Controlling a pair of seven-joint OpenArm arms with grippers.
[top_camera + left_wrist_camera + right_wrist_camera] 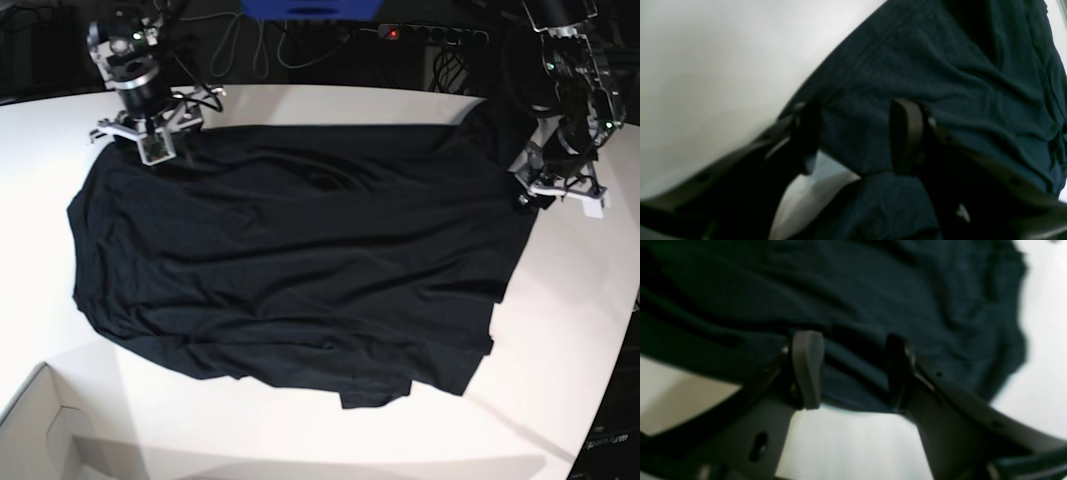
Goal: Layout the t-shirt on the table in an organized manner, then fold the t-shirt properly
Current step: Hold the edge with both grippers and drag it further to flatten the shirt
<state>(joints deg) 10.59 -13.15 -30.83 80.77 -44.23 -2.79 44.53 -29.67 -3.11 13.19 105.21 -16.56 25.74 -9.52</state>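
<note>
While the t-shirt [290, 260] lies spread across the middle of the table [560, 340], the left gripper [550, 190] at three o'clock and right gripper [150, 140] at ten o'clock both gape empty over its edges.

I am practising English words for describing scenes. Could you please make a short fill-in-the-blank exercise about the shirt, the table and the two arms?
1. The colour of the t-shirt is ____.
2. The shirt lies spread on a ____ table.
3. The fingers of the left gripper stand ____, with fabric between them.
4. At the lower left of the base view shows the corner of a cardboard ____.

Missing words: black; white; apart; box
</note>
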